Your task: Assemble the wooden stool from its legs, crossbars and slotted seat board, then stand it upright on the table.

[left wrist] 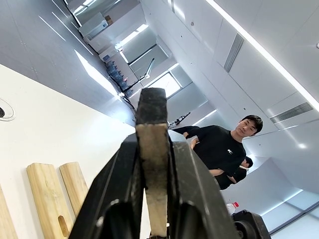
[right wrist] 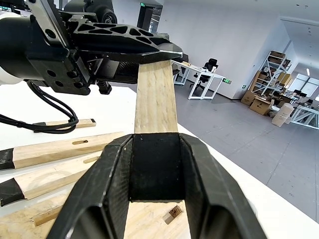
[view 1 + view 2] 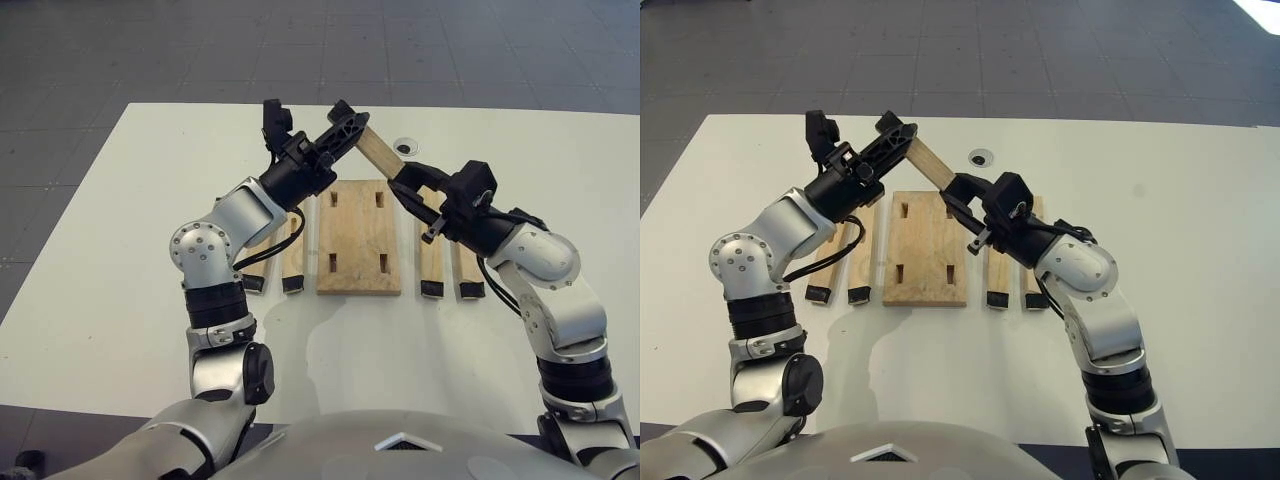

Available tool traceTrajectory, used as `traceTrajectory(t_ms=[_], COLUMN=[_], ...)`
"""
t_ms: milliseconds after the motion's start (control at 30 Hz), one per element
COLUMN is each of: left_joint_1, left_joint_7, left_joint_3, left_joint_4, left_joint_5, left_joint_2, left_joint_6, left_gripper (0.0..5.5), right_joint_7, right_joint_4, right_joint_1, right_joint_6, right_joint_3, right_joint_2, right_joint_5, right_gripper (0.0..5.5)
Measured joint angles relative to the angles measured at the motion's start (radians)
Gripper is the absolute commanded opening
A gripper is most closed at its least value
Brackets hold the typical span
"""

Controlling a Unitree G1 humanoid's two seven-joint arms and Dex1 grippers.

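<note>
A wooden crossbar with black ends hangs slanted in the air above the far edge of the slotted seat board. My left gripper is shut on its upper end. My right gripper is shut on its lower, black end. In the right wrist view the crossbar runs from my right gripper up to the left gripper. The seat board lies flat at the table's middle. Two legs lie to its left, partly under my left arm. Two more legs lie to its right.
The white table has a round cable hole just beyond the held crossbar. A small wooden piece lies on the table past the left legs. Wide bare areas lie on the table's left, right and front.
</note>
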State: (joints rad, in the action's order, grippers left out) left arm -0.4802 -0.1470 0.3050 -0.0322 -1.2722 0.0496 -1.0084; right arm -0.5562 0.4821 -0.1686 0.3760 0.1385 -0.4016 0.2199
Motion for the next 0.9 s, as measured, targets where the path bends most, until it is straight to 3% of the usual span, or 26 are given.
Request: traceTrajectory(t_ms=[200, 233, 433, 567, 733, 900], left_joint_1=[0.0, -0.001, -0.006, -0.016, 0.03, 0.189], left_joint_7=[-0.018, -0.022, -0.022, -0.004, 0.105, 0.195], left_joint_3=[-0.007, -0.009, 0.004, 0.022, -0.004, -0.1], left_joint_4=[0.034, 0.039, 0.086, 0.106, -0.038, -0.27], left_joint_5=[0.011, 0.014, 0.071, 0.14, 0.541, 0.707], left_joint_2=[0.0, 0.0, 0.032, 0.065, 0.28, 0.287], left_joint_6=[0.01, 0.013, 0.057, 0.117, 0.319, 0.308], left_gripper=[0.43, 0.43, 0.43, 0.43, 0.43, 0.43], right_joint_7=[0.002, 0.002, 0.002, 0.002, 0.077, 0.159], right_joint_4=[-0.001, -0.002, -0.007, -0.024, -0.08, -0.108], right_joint_1=[0.006, 0.007, 0.01, 0.043, 0.088, 0.14], right_joint_6=[0.0, 0.0, 0.006, 0.039, 0.071, 0.09], right_joint_3=[0.004, 0.005, 0.008, 0.015, -0.05, -0.065], right_joint_2=[-0.004, -0.004, -0.014, -0.064, -0.067, -0.033], right_joint_5=[-0.019, -0.02, -0.031, -0.071, -0.096, -0.128], right_gripper=[1.28, 1.66, 2.61, 2.7, 2.7, 2.7])
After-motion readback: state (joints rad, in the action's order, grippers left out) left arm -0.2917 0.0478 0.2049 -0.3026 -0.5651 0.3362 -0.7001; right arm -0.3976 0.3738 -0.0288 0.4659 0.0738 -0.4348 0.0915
